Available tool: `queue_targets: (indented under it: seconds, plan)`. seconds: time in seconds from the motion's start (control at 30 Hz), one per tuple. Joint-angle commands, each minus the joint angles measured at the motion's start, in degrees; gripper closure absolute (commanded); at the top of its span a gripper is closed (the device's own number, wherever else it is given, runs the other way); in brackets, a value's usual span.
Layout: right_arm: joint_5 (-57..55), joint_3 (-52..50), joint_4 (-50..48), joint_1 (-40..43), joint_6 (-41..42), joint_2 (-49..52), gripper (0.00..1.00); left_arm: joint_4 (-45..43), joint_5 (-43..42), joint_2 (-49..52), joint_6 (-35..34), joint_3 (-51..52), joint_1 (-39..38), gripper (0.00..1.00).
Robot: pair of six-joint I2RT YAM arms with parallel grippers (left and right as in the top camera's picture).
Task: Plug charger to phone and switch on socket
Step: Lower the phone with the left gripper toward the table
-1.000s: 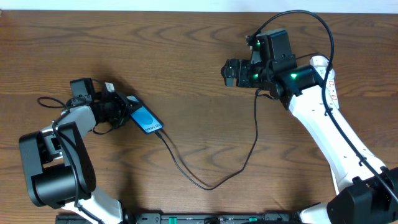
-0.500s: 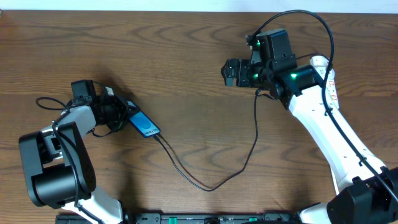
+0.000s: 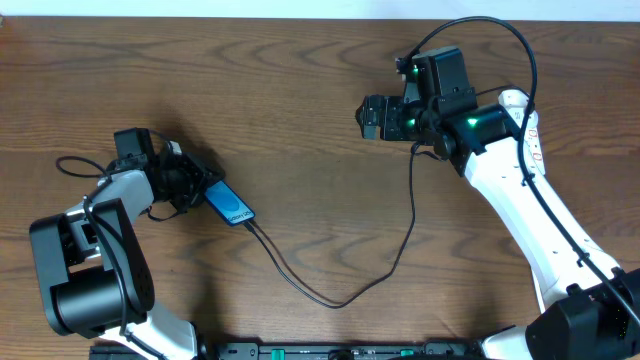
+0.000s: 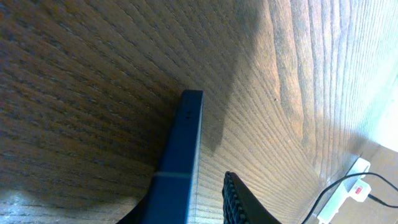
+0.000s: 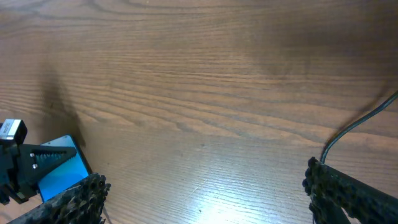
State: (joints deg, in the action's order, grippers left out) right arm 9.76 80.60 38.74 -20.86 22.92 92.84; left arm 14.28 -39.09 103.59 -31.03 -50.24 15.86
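The phone [image 3: 230, 205], with a light-blue screen, lies at the left just past my left gripper [image 3: 190, 180]. In the left wrist view its blue edge [image 4: 183, 155] rests against one finger, and bare wood shows between it and the other finger, so the jaws [image 4: 186, 214] are slightly open around it. The charger cable [image 3: 340, 298] is plugged into the phone's lower end and loops right and up toward my right arm. My right gripper [image 3: 372, 117] [image 5: 205, 199] is open and empty above bare wood. The white socket [image 4: 351, 186] has a red switch; in the overhead view it [image 3: 520, 105] is mostly hidden behind my right arm.
The table [image 3: 300, 90] is brown wood. The right wrist view also shows the phone [image 5: 59, 174] at its lower left and a stretch of the cable [image 5: 354, 130] at its right. A black camera cable [image 3: 500, 25] arcs over my right wrist.
The phone's free end has swung down and slightly left, with my left gripper shifting a little the same way. The cable followed. The right arm has not moved.
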Motion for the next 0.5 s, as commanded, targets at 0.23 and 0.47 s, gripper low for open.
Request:
queue_targets:
  seconds: [0.23,0.47]
  plan:
    - [-0.2,0.3,0.1,-0.2,-0.9,-0.8,0.01,0.9,1.0,-0.9,0.6,-0.4,-0.1,0.65]
    - [-0.2,0.3,0.3,-0.2,-0.9,-0.8,0.01,1.5,1.0,-0.9,0.6,-0.4,-0.1,0.44]
